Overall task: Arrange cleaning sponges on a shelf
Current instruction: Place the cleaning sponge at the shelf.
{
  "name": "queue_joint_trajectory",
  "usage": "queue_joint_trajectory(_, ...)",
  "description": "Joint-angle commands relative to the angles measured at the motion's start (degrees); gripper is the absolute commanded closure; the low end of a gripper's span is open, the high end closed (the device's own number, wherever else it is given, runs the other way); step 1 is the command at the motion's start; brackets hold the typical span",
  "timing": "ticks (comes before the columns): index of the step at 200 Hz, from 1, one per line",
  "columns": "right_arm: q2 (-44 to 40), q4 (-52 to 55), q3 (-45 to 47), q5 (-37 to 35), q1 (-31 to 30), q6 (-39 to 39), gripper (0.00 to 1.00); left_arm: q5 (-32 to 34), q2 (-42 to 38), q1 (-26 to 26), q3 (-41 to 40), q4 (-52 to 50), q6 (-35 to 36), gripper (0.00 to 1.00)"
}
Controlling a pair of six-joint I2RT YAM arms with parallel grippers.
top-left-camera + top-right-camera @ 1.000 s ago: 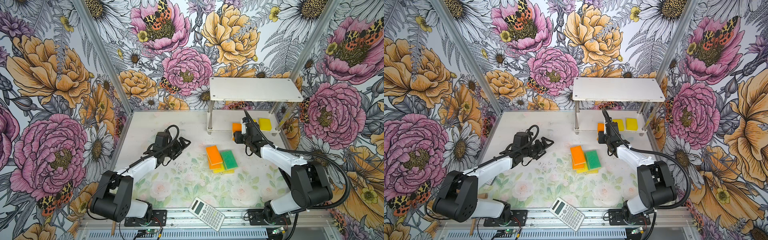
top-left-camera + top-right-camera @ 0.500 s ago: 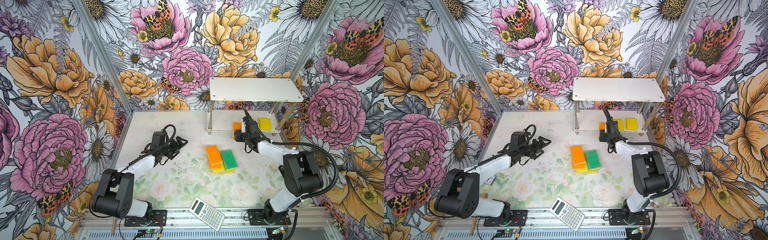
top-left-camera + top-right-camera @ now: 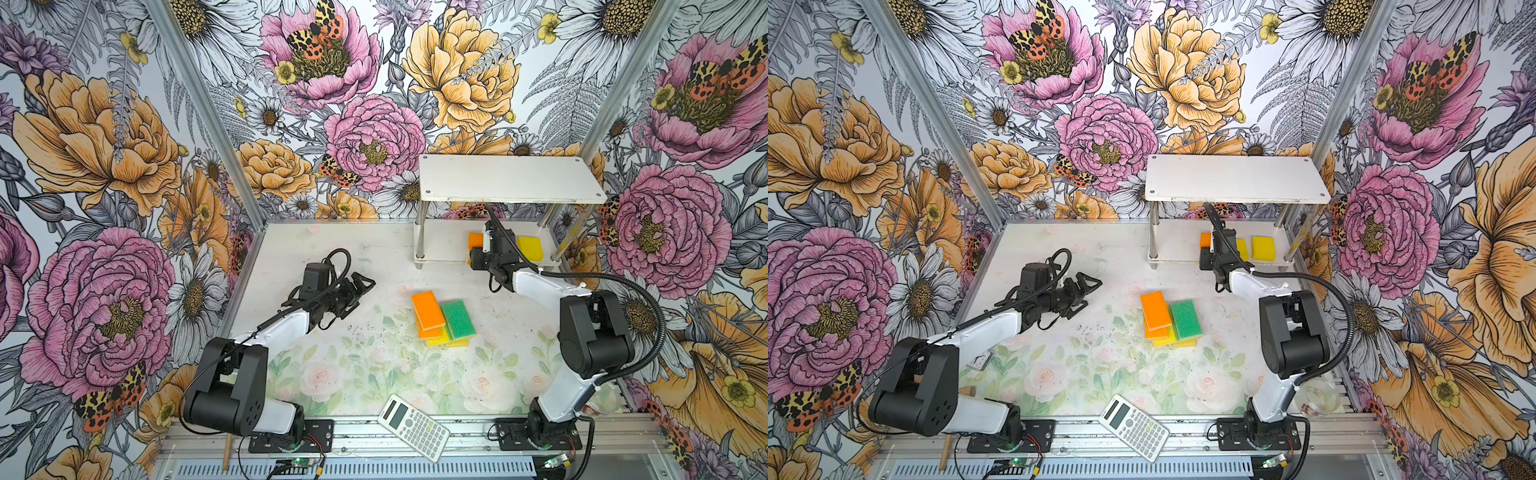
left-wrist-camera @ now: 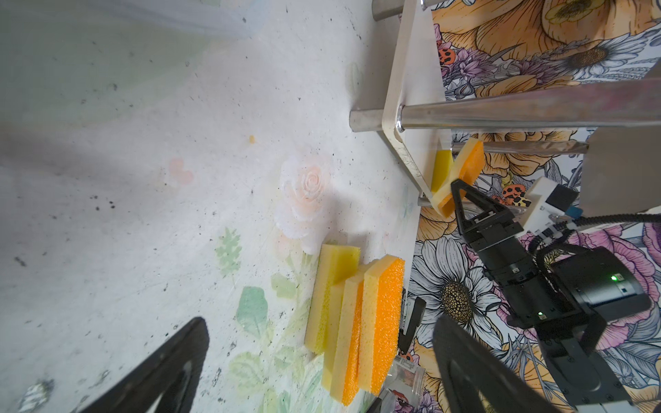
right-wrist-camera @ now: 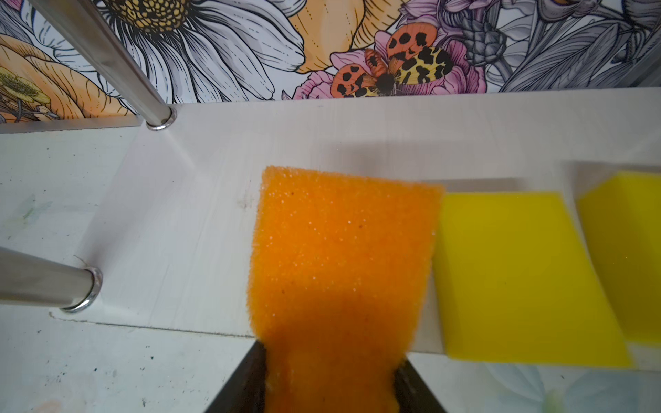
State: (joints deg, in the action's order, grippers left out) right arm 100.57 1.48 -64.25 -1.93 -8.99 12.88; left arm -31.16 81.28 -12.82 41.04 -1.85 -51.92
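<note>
right gripper (image 3: 478, 254) is squeezing the seemingly soft, light orange sponge (image 3: 475, 240) by its end, upper right in a top view; left gripper (image 3: 363, 291) is gaping empty.

Light: bright and even, from above.
Shadows: soft under the shelf (image 3: 511, 183); the near end of the orange sponge (image 5: 343, 250) is dark.
Glare: white streaks on the metal posts (image 4: 536, 111).
Blur: fingers (image 4: 171, 361) up close look fuzzy.
</note>
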Motion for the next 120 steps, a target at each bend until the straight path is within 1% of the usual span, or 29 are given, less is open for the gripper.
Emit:
queue_joint_trajectory(1,1.24,0.03,-2.20,-1.99,0.54,-1.50,0.50,-0.84,0.02,0.50,1.23,0.88,1.12,0.01)
queue_joint_trajectory(81,1.88,-0.74,-2.55,-2.71,1.00,-2.13,0.50,-0.33,-0.68,0.12,0.89,0.89,0.51,0.01)
queue_joint_trajectory(120,2.95,0.11,-4.38,-3.23,1.31,-3.22,0.50,-0.16,-1.28,0.21,0.93,0.47,0.67,0.01)
